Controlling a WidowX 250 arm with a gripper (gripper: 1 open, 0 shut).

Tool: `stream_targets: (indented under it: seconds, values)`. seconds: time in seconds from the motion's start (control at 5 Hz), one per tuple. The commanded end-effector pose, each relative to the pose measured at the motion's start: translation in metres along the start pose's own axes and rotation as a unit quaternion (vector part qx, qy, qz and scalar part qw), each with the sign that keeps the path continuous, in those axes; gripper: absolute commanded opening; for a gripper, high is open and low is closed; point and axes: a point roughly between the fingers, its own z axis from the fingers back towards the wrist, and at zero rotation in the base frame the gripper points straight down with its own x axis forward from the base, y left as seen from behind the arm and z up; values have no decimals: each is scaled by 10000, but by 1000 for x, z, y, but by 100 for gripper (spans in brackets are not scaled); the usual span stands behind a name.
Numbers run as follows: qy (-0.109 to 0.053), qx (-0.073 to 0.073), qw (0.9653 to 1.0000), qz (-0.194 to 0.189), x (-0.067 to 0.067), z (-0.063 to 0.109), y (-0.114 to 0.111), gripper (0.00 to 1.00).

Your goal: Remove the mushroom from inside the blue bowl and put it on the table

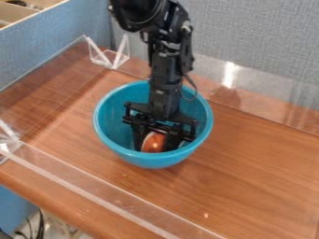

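Gripper (155,140) reaches into the blue bowl (115,131) at table (249,177) centre, fingers astride the mushroom (153,143) at six o'clock; whether they clamp it is unclear. Best squeeze firmly, then lift straight.

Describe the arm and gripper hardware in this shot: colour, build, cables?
The arm is all black: boxy stacked segments with a rounded joint housing at the top. The gripper is black too, a crossbar carrying two thin straight fingers. No markings can be made out, but a black cable loops down beside the wrist.
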Motion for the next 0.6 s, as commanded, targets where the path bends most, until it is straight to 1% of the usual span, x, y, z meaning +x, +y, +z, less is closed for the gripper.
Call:
stream_targets:
  seconds: [0.0,0.2,0.4]
  values:
    - [-196,-110,9991,353,7,13,14,0]
    - [-220,-181,9979,580,12,16,23,0]
    - [-233,-193,9981,528,12,17,24,0]
